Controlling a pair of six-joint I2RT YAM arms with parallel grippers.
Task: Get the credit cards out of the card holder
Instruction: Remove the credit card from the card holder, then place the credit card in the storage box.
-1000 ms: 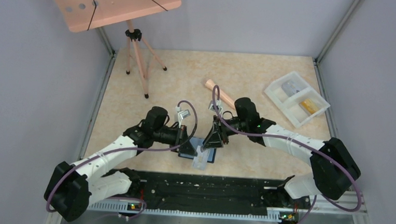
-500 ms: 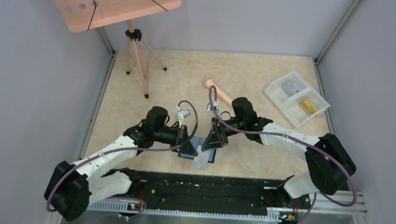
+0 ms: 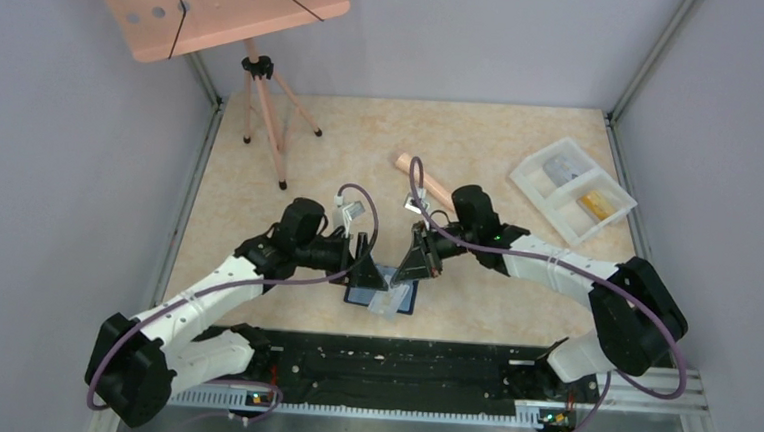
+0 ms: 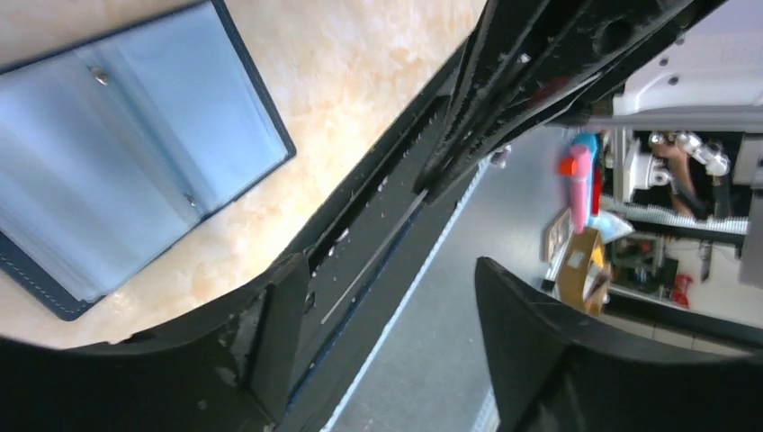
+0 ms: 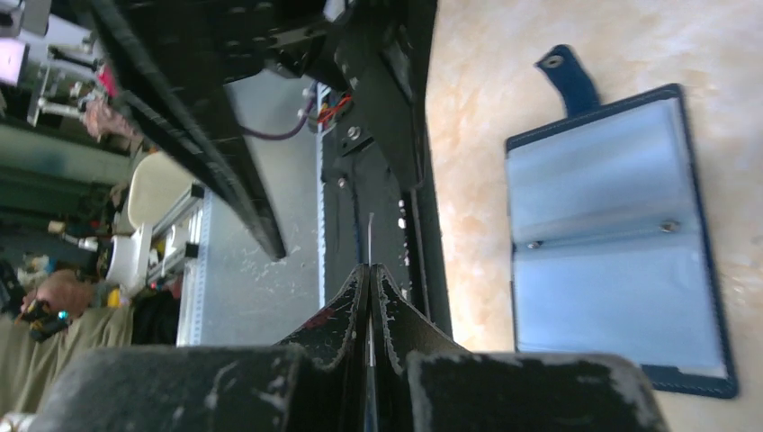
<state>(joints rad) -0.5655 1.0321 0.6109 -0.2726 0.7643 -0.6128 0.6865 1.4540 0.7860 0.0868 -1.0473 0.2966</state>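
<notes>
We note card holder [image 5: 612, 261] lying open, flat on surface [image 3: 481, 162], blue pockets up, between arms. We see right claw [image 5: 371, 270] pressed together on pale card [image 3: 390, 306], seen edge-on, over holder's near edge. We see left claw [image 4: 389, 270] spread apart, gripping nothing, beside holder.

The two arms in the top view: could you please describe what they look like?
The left arm and right arm have white link shells, bulky black joints and a purple cable looping alongside. The left gripper and right gripper are black, with tapered, scuffed fingers.
</notes>
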